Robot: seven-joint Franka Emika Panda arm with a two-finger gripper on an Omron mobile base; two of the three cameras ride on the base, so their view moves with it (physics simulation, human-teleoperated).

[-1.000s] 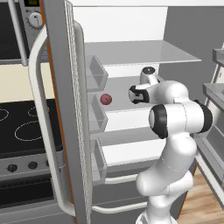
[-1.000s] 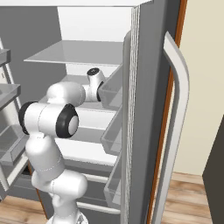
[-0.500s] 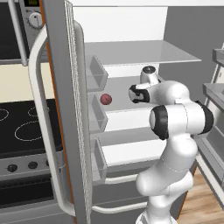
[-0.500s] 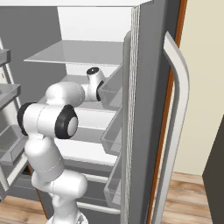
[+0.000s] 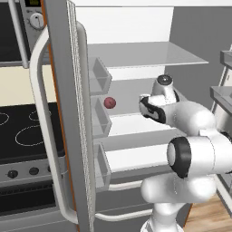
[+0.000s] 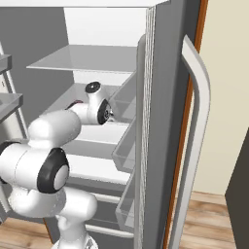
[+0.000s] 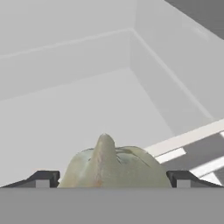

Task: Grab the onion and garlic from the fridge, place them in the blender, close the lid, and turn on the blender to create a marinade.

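The fridge (image 5: pixel 145 55) stands open with my arm reaching onto its middle shelf. In the hand view the garlic (image 7: pixel 113 162), a pale yellowish bulb with a pointed top, is held off the shelf between my gripper (image 7: pixel 113 178) fingers. The gripper is closed on the bulb, with one dark fingertip (image 7: pixel 43 178) on each side. The onion (image 5: pixel 109 103), a small dark red ball, rests on the same shelf to the left of my hand (image 5: pixel 146 107), apart from it. From the right side the hand (image 6: pixel 111 115) points right, toward the clear door bins.
The left fridge door (image 5: pixel 68 113) with clear bins (image 5: pixel 102 78) and a curved white handle stands close on the left. The right door (image 6: pixel 160 146) with its handle (image 6: pixel 197 146) flanks the arm. A stove (image 5: pixel 18 131) and oven controls (image 5: pixel 34 18) lie beyond the left door. A shelf (image 6: pixel 92 61) hangs above.
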